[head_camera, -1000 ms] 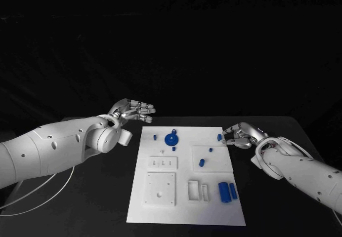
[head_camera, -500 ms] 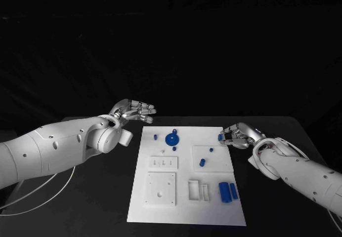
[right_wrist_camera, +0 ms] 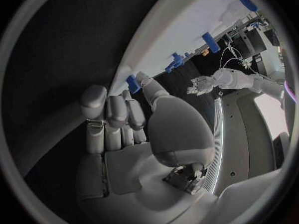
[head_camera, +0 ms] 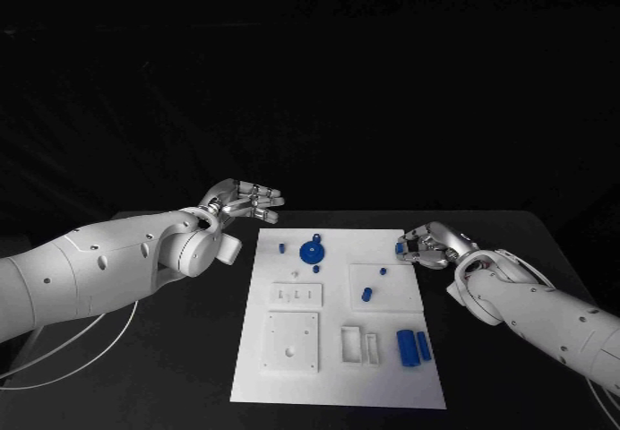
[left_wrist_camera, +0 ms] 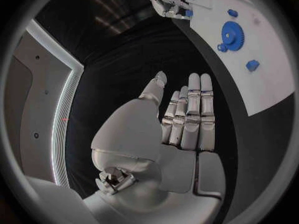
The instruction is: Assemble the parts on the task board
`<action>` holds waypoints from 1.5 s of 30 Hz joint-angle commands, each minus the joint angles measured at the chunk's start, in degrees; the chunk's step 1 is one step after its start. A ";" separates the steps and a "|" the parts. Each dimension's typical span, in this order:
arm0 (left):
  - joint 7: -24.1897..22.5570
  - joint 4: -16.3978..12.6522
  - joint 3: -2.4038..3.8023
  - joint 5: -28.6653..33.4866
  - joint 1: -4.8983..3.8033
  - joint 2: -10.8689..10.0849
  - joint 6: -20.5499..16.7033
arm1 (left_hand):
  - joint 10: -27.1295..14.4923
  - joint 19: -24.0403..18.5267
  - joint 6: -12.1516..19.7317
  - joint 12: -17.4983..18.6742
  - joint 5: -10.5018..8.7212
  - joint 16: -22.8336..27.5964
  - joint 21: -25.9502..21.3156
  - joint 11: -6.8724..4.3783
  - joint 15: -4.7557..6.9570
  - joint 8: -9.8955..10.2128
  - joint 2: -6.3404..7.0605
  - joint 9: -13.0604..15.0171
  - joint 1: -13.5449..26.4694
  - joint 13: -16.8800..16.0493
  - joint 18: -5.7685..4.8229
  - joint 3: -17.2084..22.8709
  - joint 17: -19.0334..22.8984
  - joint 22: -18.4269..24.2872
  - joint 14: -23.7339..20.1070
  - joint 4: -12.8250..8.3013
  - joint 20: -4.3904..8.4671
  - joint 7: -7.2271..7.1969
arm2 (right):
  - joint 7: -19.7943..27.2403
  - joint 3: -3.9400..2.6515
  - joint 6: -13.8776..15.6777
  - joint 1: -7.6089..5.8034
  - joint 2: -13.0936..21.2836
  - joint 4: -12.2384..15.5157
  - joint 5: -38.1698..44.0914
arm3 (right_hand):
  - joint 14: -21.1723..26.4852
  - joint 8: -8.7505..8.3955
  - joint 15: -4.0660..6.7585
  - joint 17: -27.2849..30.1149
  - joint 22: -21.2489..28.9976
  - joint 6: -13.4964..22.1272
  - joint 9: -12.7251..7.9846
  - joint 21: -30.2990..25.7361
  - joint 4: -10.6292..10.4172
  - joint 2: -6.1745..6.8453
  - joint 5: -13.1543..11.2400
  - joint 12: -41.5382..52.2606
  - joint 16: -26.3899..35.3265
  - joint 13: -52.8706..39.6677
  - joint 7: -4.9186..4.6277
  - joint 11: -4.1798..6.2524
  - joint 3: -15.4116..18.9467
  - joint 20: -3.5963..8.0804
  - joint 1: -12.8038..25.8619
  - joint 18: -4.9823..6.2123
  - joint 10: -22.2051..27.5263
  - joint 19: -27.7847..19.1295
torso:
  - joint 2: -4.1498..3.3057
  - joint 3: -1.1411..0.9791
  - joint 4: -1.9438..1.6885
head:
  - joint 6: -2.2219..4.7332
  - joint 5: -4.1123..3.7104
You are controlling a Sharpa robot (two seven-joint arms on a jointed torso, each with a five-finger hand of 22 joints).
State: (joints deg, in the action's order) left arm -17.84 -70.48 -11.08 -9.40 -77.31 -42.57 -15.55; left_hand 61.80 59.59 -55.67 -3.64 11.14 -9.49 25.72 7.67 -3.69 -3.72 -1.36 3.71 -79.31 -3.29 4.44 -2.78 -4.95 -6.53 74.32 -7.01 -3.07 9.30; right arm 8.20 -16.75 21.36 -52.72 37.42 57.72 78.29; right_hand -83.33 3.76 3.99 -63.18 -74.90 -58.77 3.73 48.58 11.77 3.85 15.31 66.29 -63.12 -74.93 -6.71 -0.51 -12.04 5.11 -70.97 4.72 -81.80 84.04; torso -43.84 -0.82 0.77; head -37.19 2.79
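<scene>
The white task board (head_camera: 339,358) lies in the middle of the black table. Near its far end sits a blue gear (head_camera: 312,252), and a small blue part (head_camera: 398,248) rests at the far right edge. My right hand (head_camera: 430,244) has its fingers curled in, with the fingertips right at that part (right_wrist_camera: 132,83). The thumb lies beside the part, and I cannot tell whether it is pinched. My left hand (head_camera: 245,202) hovers past the board's far left corner, holding nothing, its fingers (left_wrist_camera: 190,109) held straight and close together.
Two blue cylinders (head_camera: 414,346) lie near the board's right edge, by white slotted blocks (head_camera: 360,346). Small blue pegs (head_camera: 365,293) sit on a raised white square. A white square plate (head_camera: 291,341) and a smaller one (head_camera: 296,296) occupy the board's left side.
My right hand has barely moved at the small blue part at the board's far right edge, which has stayed in place. The left hand has hardly moved.
</scene>
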 commanded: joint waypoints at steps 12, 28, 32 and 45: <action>-0.39 0.03 0.05 -0.17 -0.01 0.20 0.81 | -0.17 -0.38 0.42 0.26 -0.20 -0.20 0.25 -0.17 -0.11 0.14 -0.41 0.03 -0.07 -0.08 0.21 -0.36 -0.11 -0.10 0.16 0.19 0.24 -0.03 | -0.24 -0.03 0.02 0.03 -0.54 -0.44 0.21 | -0.04 -0.16 -0.19 -0.13 -5.34 -0.54 0.06 -0.19 -0.47 -0.42 -0.71 0.11 0.37 -6.68 0.25 -0.06 -0.48 -0.11 -0.12 -0.07 0.08 3.39 | 0.01 -0.04 0.06 | 0.01 0.17; -0.28 0.10 0.05 -0.16 -0.01 0.27 0.95 | -0.17 -0.43 0.49 0.25 -0.20 -0.30 0.34 -0.18 -0.13 0.11 -0.46 0.04 -0.05 -0.08 0.23 -0.40 -0.13 -0.07 0.08 0.35 0.22 -0.03 | -0.31 -0.03 -0.45 0.03 -1.16 -0.97 0.18 | -0.05 -0.16 0.00 -0.11 -5.51 -3.21 0.08 -0.16 0.36 -1.27 -2.24 0.31 0.45 -6.79 0.87 0.23 -1.38 0.06 -0.13 -0.32 -0.07 3.37 | 0.04 -0.02 0.09 | -0.09 0.22; -0.25 0.10 0.05 -0.15 -0.01 0.26 0.95 | -0.17 -0.43 0.49 0.25 -0.20 -0.30 0.34 -0.18 -0.13 0.11 -0.46 0.04 -0.05 -0.08 0.23 -0.40 -0.13 -0.07 0.08 0.35 0.22 -0.03 | -0.31 -0.03 -0.47 0.03 -1.20 -0.96 0.17 | -0.07 -0.12 0.10 -0.13 -5.55 -4.56 0.17 -0.15 0.79 -1.65 -3.56 0.38 0.46 -6.84 1.20 0.41 -2.14 0.16 -0.17 -0.44 -0.12 3.39 | 0.02 -0.03 0.07 | -0.13 0.24; -0.27 0.12 0.05 -0.15 -0.01 0.25 1.01 | -0.05 -0.44 0.43 0.24 -0.22 -0.36 0.38 -0.20 -0.12 0.09 -0.48 0.05 -0.11 -0.08 0.24 -0.41 -0.14 -0.03 0.04 0.42 0.23 -0.06 | -0.32 -0.03 -0.40 0.03 -1.34 -1.04 0.15 | -0.11 -0.11 0.60 -0.20 -5.65 -8.74 0.82 -0.23 1.61 -2.69 -7.33 0.25 0.57 -6.90 2.39 1.07 -3.92 0.66 -0.84 -0.88 -0.18 3.37 | 0.00 -0.09 0.13 | -0.25 0.22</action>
State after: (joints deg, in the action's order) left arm -17.74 -70.30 -11.08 -9.42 -77.30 -42.43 -15.39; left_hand 61.81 59.38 -55.67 -3.64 11.14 -9.49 25.72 7.67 -3.69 -3.72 -1.36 3.71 -79.31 -3.28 4.43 -3.06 -5.04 -6.57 74.31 -6.72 -2.86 9.30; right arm 7.84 -16.76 21.37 -52.73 36.15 56.70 78.26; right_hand -83.53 3.57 4.20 -63.32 -74.91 -67.16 4.44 48.58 13.44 1.93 8.18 66.29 -62.90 -74.93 -4.27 0.12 -15.60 5.46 -71.81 4.71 -82.02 83.97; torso -43.82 -0.89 0.88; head -37.40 3.03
